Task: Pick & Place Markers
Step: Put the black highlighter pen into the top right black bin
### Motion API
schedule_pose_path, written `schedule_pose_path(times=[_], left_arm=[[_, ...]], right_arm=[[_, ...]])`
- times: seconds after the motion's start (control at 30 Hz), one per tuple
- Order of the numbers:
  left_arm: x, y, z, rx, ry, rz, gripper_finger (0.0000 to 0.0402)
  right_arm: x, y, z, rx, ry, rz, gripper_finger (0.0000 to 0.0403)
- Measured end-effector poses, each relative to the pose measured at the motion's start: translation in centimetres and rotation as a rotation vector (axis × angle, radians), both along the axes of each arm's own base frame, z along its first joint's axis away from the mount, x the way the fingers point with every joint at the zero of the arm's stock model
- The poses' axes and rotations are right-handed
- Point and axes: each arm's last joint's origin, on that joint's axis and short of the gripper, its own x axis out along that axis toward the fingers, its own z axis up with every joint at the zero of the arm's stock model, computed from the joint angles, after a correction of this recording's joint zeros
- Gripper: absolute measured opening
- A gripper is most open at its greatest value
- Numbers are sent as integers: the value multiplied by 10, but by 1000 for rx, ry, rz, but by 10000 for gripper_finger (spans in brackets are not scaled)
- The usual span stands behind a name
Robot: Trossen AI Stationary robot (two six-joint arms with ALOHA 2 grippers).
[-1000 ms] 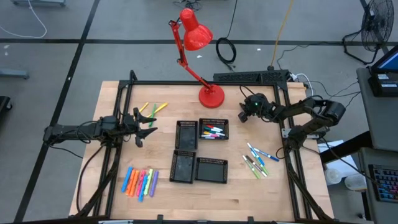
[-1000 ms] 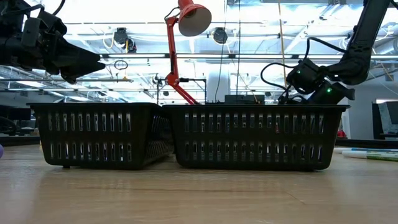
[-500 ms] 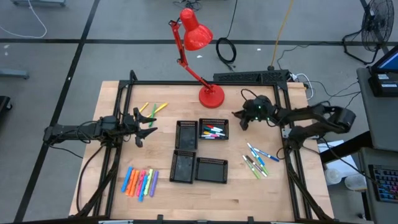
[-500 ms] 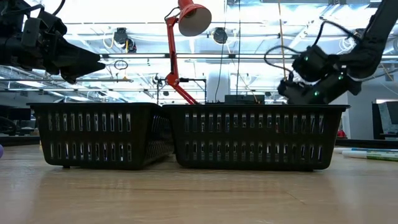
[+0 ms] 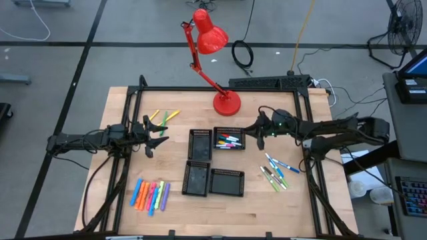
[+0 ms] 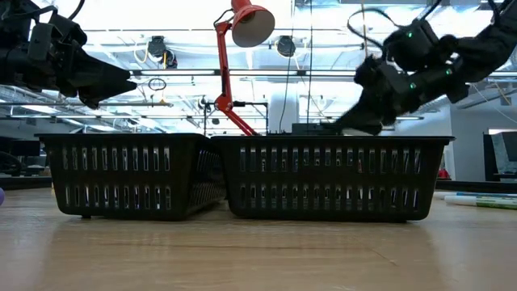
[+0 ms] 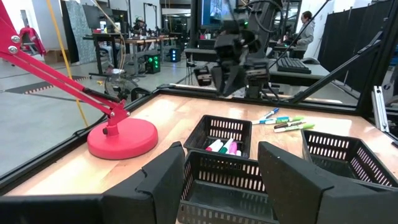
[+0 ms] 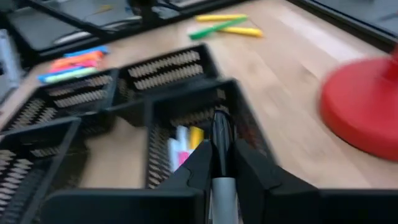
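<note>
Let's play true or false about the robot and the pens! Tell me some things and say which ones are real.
1. The right gripper holds a marker. True.
2. The left gripper holds a marker too. False: it is open and empty.
3. The tray near the red lamp has markers in it. True.
4. The highlighters lie inside a tray. False: they lie on the table.
5. The lamp is blue. False: it is red.

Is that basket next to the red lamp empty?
No. The basket near the lamp holds several markers, pink, green and white.
</note>
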Motion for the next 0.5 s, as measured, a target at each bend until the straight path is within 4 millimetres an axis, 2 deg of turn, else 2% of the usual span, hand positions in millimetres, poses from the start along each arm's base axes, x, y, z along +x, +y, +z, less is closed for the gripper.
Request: schedule_pose_path(times=[0.3,0.5], left_arm=[[0,0,0,0,1,0,209],[0,0,0,0,0,0,209]], right_arm=[[32,25,14,-84,-14,50,37],[51,31,10,-116,-24,96,38]])
